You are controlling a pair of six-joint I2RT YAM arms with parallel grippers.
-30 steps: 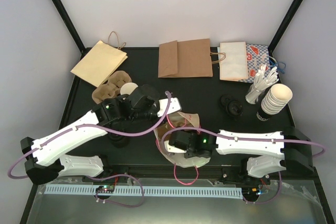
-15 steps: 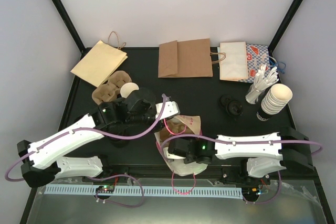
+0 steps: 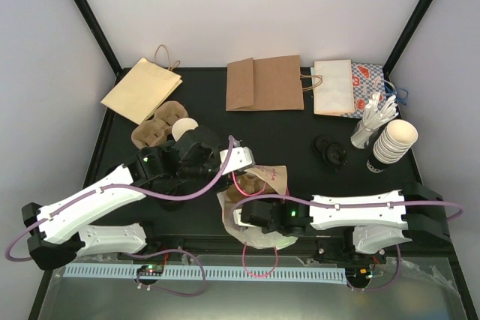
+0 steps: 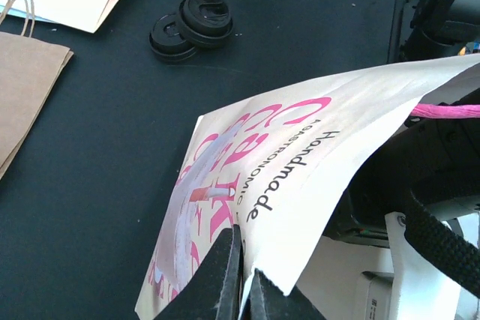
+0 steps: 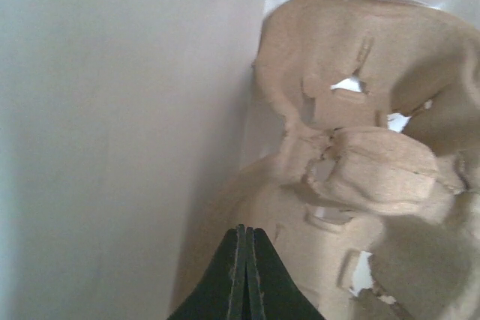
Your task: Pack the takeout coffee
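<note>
The takeout coffee (image 3: 184, 127), a small white cup, stands in a brown pulp carrier (image 3: 154, 131) at the left back, apart from both grippers. A white paper bag with pink print (image 3: 259, 185) (image 4: 300, 162) lies open at the table's near middle. My left gripper (image 3: 241, 170) (image 4: 241, 267) is shut on the bag's rim and holds it up. My right gripper (image 5: 245, 236) is shut with nothing between its fingers. It reaches inside the bag beside its white wall, and a second pulp carrier (image 5: 352, 177) (image 3: 253, 181) sits just ahead of it.
Flat bags lie along the back: tan (image 3: 142, 89), brown (image 3: 264, 84), white (image 3: 334, 88). Black lids (image 3: 330, 151) (image 4: 191, 26), a holder of white sticks (image 3: 373, 121) and a tall stack of cream cups (image 3: 395, 140) stand at the right.
The bag and the right gripper inside it have barely moved. The left gripper moved a little toward the near edge, still on the rim.
</note>
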